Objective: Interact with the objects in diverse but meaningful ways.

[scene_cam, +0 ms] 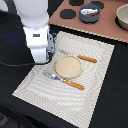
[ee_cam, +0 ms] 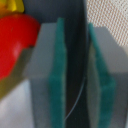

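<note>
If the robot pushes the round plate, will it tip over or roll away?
Probably neither. The plate is low and flat, so it would likely slide, not tip. The mat under it may grip it a little. A fork and knife lie close beside it, so a push might knock them.

**Work Surface and Surroundings**

The base is a black tabletop (scene_cam: 112, 95). A cream woven placemat (scene_cam: 45, 90) lies on it at an angle, occupying most of the centre. Beyond the placemat, toward the upper right of the exterior view, a reddish-brown board (scene_cam: 107, 27) rests on the tabletop, bearing dark round discs (scene_cam: 66, 13). Lighting is even and diffuse. No walls, windows or floor can be made out.
</note>
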